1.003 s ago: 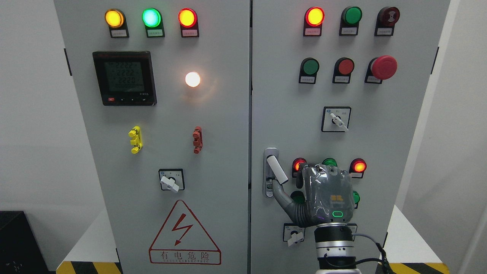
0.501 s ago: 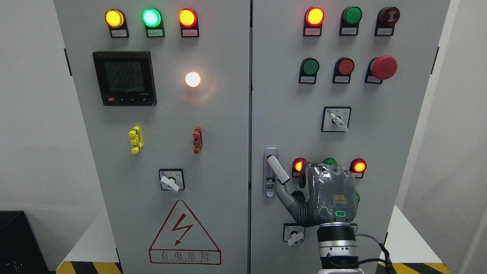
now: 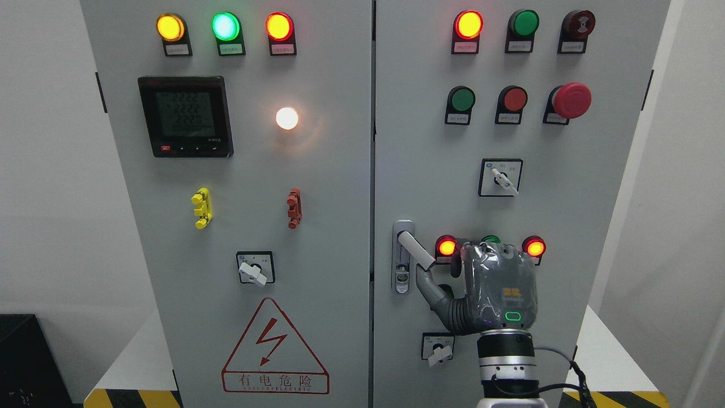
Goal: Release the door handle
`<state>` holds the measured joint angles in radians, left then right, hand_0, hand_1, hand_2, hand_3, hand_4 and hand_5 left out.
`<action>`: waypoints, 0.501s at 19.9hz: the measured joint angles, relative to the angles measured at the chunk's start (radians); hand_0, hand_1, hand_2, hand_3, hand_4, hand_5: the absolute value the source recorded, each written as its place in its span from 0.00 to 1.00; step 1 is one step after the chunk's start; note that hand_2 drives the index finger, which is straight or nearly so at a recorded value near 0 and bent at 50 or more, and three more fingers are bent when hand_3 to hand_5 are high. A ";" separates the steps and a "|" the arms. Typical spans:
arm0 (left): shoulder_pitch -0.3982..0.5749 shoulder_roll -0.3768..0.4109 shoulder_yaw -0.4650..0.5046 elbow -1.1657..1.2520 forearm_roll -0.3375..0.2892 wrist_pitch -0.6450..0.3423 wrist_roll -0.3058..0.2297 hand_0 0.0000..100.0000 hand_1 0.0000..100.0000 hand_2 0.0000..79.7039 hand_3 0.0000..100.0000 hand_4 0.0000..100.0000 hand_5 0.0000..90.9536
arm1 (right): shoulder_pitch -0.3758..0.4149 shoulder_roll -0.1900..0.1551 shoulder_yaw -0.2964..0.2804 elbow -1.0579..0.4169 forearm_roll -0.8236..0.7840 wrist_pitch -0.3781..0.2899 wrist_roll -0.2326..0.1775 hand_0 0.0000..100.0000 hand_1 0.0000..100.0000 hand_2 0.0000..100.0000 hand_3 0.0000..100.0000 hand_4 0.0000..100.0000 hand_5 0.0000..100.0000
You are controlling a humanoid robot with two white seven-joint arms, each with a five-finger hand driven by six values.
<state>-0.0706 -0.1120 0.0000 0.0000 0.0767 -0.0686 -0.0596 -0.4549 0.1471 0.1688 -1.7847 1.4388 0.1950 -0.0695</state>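
Note:
The silver door handle (image 3: 414, 248) sits on the left edge of the grey cabinet's right door (image 3: 430, 141), its lever swung out and slanting down to the right from its plate (image 3: 401, 272). My right hand (image 3: 444, 271) comes up from the bottom edge with its grey back toward me, just right of and below the lever. Its thumb (image 3: 426, 281) points up to the lever's lower tip, very close to it, and I cannot tell whether they touch. The other fingers reach toward the panel and wrap around nothing. The left arm does not show.
Lit red lamps (image 3: 446, 247) (image 3: 534, 247) flank the hand, with a green one partly hidden behind it. A rotary switch (image 3: 437, 348) is below the thumb, another (image 3: 500, 177) above. The left door (image 3: 255, 170) carries a meter, lamps, a switch and a warning triangle.
My right hand has slid to the right and slightly up. The thumb has withdrawn from the handle plate behind the lever to just under the lever's tip. The lever has swung a little further out.

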 measured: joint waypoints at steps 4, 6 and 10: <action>0.000 0.000 0.000 0.000 0.000 0.000 -0.005 0.00 0.00 0.03 0.08 0.01 0.00 | -0.004 0.000 -0.006 -0.001 0.000 0.000 0.000 0.34 0.36 0.80 1.00 1.00 0.96; 0.000 0.000 0.000 0.000 0.000 0.000 -0.003 0.00 0.00 0.03 0.08 0.01 0.00 | -0.008 0.000 -0.008 -0.002 0.000 0.000 0.001 0.34 0.36 0.79 1.00 1.00 0.96; 0.000 0.000 0.000 0.000 0.000 0.000 0.000 0.00 0.00 0.03 0.08 0.01 0.00 | -0.016 0.000 -0.012 -0.003 0.000 0.000 0.001 0.34 0.36 0.79 1.00 1.00 0.96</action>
<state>-0.0706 -0.1120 0.0000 0.0000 0.0767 -0.0686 -0.0593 -0.4709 0.1470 0.1565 -1.7878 1.4384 0.1950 -0.0681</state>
